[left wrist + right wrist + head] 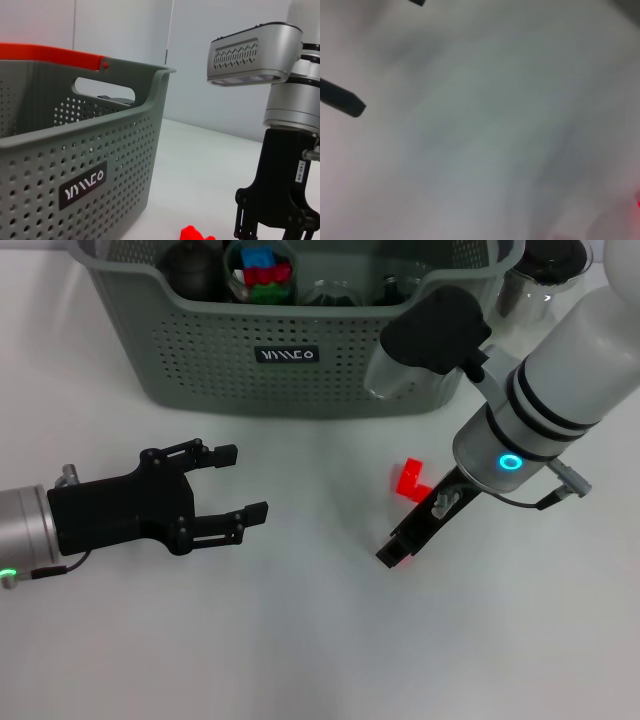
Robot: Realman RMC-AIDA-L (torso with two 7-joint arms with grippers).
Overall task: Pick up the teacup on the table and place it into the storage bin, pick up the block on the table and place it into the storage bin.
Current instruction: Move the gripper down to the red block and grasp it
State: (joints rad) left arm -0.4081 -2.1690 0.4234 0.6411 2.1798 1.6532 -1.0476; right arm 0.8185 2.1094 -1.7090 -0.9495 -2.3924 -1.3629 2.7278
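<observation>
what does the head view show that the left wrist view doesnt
Only the head view shows the left tool, open above the table, and the bin's contents: colored blocks and dark objects. Only the left wrist view shows the bin's cut-out handle and an orange bar beyond its rim. Both show the bin, its label, the red block and the right arm.

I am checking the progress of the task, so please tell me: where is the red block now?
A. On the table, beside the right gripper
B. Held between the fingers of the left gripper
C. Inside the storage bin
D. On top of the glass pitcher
A: the red block lies on the table next to the right gripper, outside the storage bin.
</observation>
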